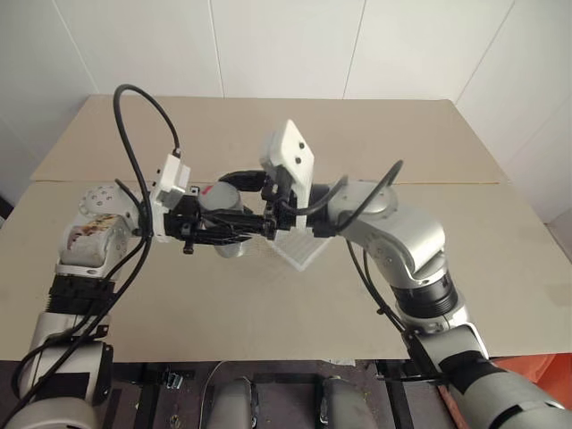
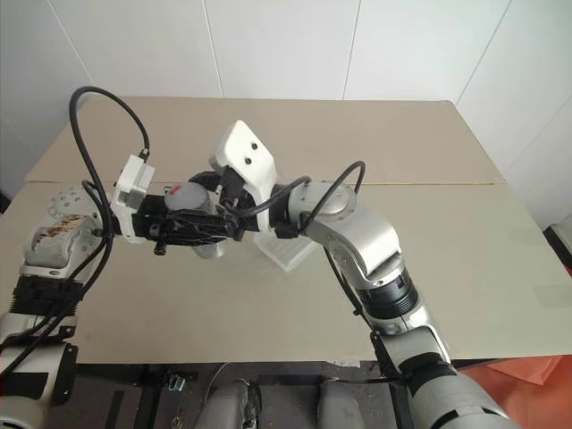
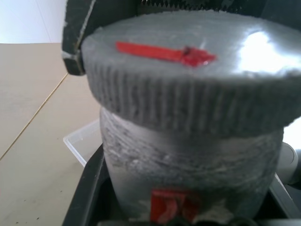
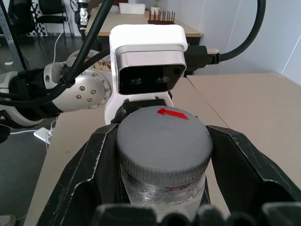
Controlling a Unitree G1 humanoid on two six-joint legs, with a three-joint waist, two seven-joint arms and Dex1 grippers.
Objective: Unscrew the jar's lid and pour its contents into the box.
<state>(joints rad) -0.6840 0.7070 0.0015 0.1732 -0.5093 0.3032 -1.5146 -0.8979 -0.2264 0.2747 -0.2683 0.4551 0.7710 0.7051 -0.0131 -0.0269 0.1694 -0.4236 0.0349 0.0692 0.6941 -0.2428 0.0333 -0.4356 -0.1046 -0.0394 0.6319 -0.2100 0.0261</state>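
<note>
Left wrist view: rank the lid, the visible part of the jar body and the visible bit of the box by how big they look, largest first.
1. The lid.
2. The jar body, nearly as wide.
3. The box, just a corner showing.
The box lies farther from the camera, so this says nothing of true size.

The jar (image 4: pixel 162 186) stood largely masked by the two grippers in the head views. Its base was cut off in both wrist views. The lid (image 3: pixel 188 70) ran past the frame edge. The box (image 1: pixel 298 250) lay partly behind the arms. The jar's contents could not be seen.
</note>
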